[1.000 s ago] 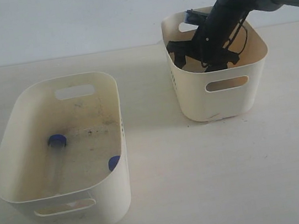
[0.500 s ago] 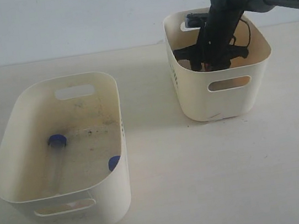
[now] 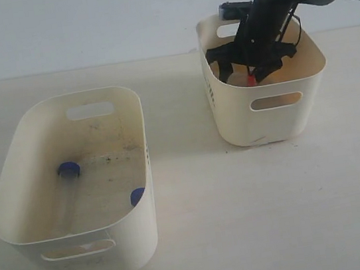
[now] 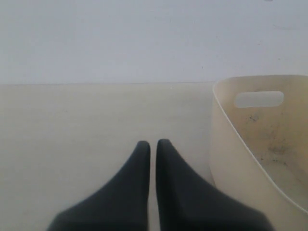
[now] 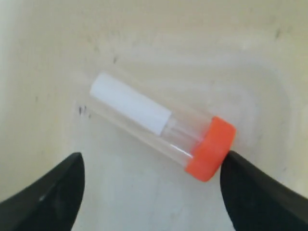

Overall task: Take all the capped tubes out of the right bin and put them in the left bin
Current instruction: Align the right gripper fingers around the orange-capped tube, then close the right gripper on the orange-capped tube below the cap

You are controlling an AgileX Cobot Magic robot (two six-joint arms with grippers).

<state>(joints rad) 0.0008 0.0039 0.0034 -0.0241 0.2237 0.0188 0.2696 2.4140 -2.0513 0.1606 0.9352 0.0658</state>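
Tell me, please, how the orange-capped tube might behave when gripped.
Round and smooth, the tube would probably roll or slip. It lies askew between the right gripper's open jaws, so closing may swivel it. Clear, seemingly empty: likely light.

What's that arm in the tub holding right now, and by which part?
Nothing, it seems. The right gripper stands open, one finger on either side of the orange-capped tube; only the cap is against one finger, and the other finger is clear of it.

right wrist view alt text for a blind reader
A clear capped tube with an orange-red cap and white label lies between the open right hand's dark fingers, one tip by the cap. Behind it is the right bin's cream, speckled floor.
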